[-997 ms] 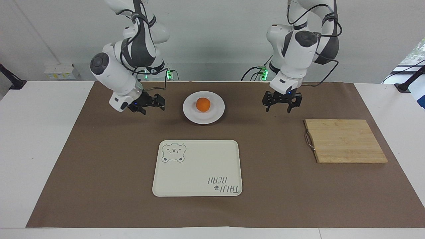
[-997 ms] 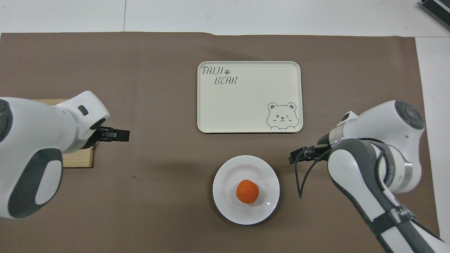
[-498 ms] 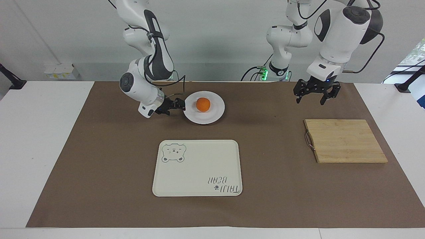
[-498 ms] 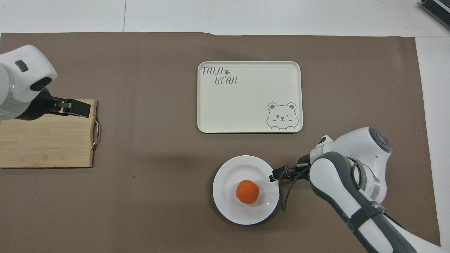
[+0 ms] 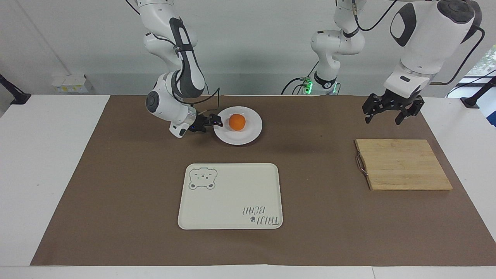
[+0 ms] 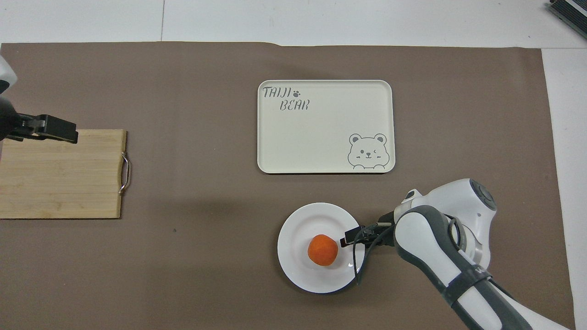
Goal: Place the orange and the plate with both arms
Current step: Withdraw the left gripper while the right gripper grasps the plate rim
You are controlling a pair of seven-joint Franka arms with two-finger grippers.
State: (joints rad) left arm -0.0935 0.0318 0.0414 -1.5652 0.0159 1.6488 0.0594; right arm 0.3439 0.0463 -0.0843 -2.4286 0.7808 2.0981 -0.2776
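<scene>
The orange (image 5: 236,121) lies in the middle of the white plate (image 5: 250,133), which sits on the brown mat close to the robots. My right gripper (image 5: 217,121) is low at the plate's rim on the right arm's side, its tips reaching over the rim toward the orange. In the overhead view the right gripper (image 6: 351,236) overlaps the plate (image 6: 302,275) beside the orange (image 6: 322,250). My left gripper (image 5: 391,112) is open and empty, raised in the air about over the edge of the cutting board.
A cream rectangular tray with a bear drawing (image 5: 232,201) lies farther from the robots than the plate. A wooden cutting board with a metal handle (image 5: 403,164) lies toward the left arm's end. The brown mat (image 5: 128,193) covers most of the table.
My right gripper has come down and moved in to the plate's rim. My left arm has swung away from the plate, up and toward the cutting board's end of the table.
</scene>
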